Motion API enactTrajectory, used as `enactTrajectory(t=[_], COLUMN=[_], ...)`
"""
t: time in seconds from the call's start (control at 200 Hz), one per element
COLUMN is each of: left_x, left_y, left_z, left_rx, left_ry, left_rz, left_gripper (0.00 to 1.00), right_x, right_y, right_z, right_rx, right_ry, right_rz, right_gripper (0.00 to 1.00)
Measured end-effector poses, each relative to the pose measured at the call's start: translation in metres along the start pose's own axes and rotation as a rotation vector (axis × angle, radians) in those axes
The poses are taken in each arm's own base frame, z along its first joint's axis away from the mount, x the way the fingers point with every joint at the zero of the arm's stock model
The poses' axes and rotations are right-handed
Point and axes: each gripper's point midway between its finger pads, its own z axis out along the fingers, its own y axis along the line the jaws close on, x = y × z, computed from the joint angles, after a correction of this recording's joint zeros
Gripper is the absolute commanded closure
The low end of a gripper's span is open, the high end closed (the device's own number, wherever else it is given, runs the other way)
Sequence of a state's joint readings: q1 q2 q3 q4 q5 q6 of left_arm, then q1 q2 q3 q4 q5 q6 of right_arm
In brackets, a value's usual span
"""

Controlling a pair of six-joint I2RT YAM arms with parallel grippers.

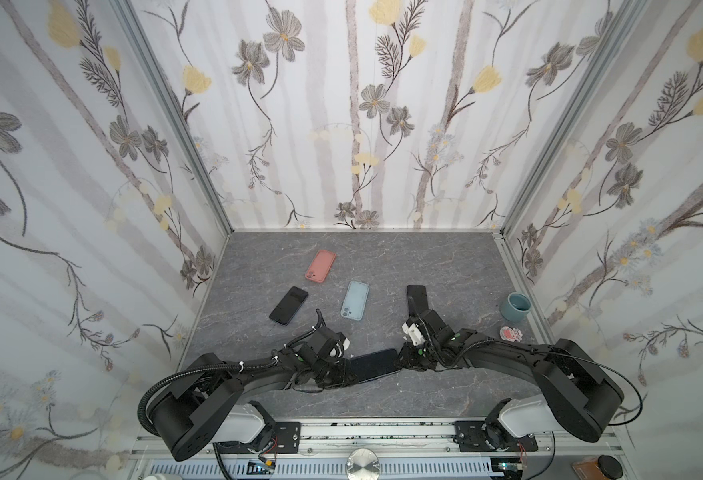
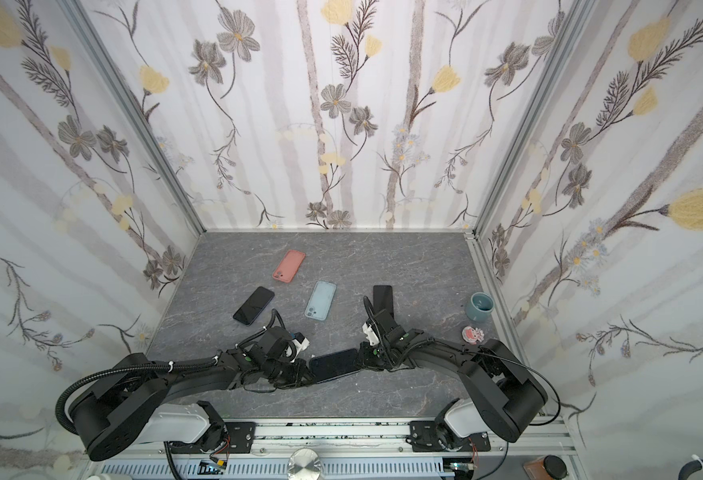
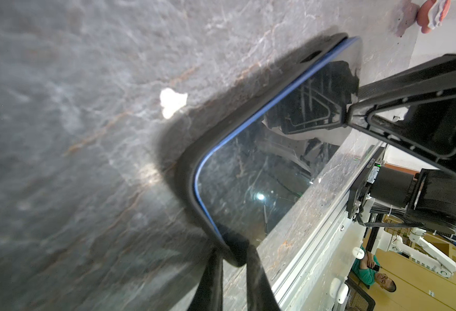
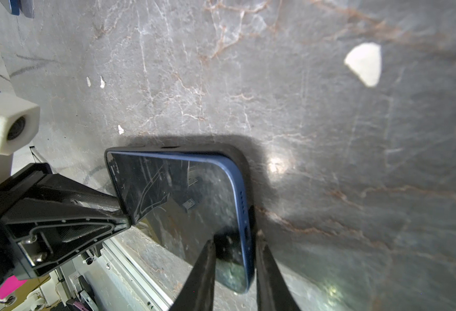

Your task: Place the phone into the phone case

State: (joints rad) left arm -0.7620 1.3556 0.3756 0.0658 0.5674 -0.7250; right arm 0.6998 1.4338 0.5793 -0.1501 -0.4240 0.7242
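A dark phone (image 1: pixel 372 365) (image 2: pixel 335 365) with a blue rim lies at the front middle of the table, between my two grippers. In the left wrist view the phone (image 3: pixel 262 175) sits inside a black phone case (image 3: pixel 186 172), and my left gripper (image 3: pixel 232 253) pinches the case's corner. In the right wrist view the phone (image 4: pixel 181 194) shows its bare blue port edge, and the black phone case (image 4: pixel 241 159) runs along its long side and round a corner. My right gripper (image 4: pixel 235 239) is part open around that port end. Both top views show the left gripper (image 1: pixel 347 370) and right gripper (image 1: pixel 399 360) at opposite ends.
Farther back lie a pink case (image 1: pixel 320 266), a light blue case (image 1: pixel 355 300) and two other dark phones (image 1: pixel 288 305) (image 1: pixel 417 297). A blue-grey cup (image 1: pixel 515 306) and a small pink figure (image 1: pixel 511 333) stand at the right. A white chip (image 3: pixel 171 102) lies beside the case.
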Motion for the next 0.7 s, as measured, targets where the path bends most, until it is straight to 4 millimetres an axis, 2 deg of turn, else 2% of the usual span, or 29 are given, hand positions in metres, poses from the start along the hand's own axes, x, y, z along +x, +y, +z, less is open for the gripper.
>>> enactTrajectory(t=[0.045, 0.23, 0.31, 0.505, 0.699], left_x=[0.0, -0.011, -0.021, -0.044, -0.047], left_y=[0.0, -0.004, -0.001, -0.009, 0.002], left_z=[0.0, -0.005, -0.013, -0.036, -0.035], left_rx=[-0.001, -0.022, -0.058, -0.058, -0.086], left_ry=[0.0, -0.049, -0.112, -0.225, -0.223], left_rz=[0.002, 0.031, 0.03, 0.03, -0.003], left_gripper=[0.86, 0.65, 0.63, 0.63, 0.65], right_x=[-0.001, -0.002, -0.003, -0.003, -0.002], right_y=[0.0, 0.002, 0.006, 0.004, 0.003], right_z=[-0.001, -0.006, -0.009, -0.012, -0.012], right_rx=[0.005, 0.029, 0.029, 0.052, 0.059], right_ry=[-0.001, 0.007, 0.007, 0.008, 0.016], right_rz=[0.001, -0.011, -0.025, -0.038, -0.04], right_gripper=[0.73, 0.69, 0.68, 0.68, 0.73])
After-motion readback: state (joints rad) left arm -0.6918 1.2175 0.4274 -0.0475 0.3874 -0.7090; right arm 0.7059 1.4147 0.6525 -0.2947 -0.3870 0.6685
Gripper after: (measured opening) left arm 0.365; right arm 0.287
